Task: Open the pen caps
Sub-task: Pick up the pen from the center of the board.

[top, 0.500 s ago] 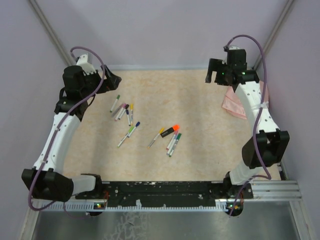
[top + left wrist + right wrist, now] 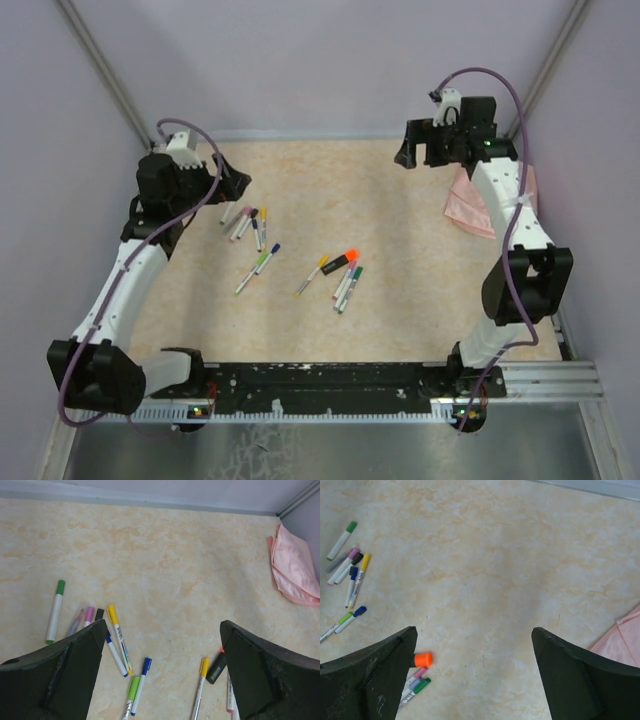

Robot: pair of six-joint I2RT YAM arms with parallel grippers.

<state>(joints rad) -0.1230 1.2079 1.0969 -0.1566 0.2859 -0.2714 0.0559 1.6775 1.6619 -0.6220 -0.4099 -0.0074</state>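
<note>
**Both end effectors spread and empty; caps on the pens**

Left end effector (image 2: 232, 180): you hold it raised above the desk (image 2: 420, 320), close to the far left corner. Its fingers (image 2: 75, 672) are spread wide with nothing between them.

Right end effector (image 2: 408, 150): it is raised near the far right corner. Its fingers (image 2: 380, 675) are also spread wide and grip nothing.

Pen caps (image 2: 248, 215): every one you can see sits on its barrel. The pens lie flat on the desk in three loose groups, none touching either end effector.

- Group 1 lies toward the left edge, just on the near side of the left end effector. The pen with the green cap (image 2: 60, 586) lies a little apart, closest to the left edge. Beside it the pink cap (image 2: 89, 614), black cap (image 2: 99, 614) and yellow cap (image 2: 112, 614) are bunched together.
- Group 2 is a pair lying side by side, between group 1 and the near edge. It has a light green cap (image 2: 133, 686) and a blue cap (image 2: 146, 665).
- Group 3 lies near the middle of the desk. It has a second yellow-capped pen (image 2: 312, 275), a dark marker (image 2: 335, 266) tipped by the orange cap (image 2: 423, 659), and a small bundle of slim pens (image 2: 347, 288) touching one another. The left wrist view hides part of this bundle behind a finger.

Pink cloth (image 2: 465, 205): it lies folded against the right edge toward the far right corner, partly under the right arm, well apart from all the pens.
</note>
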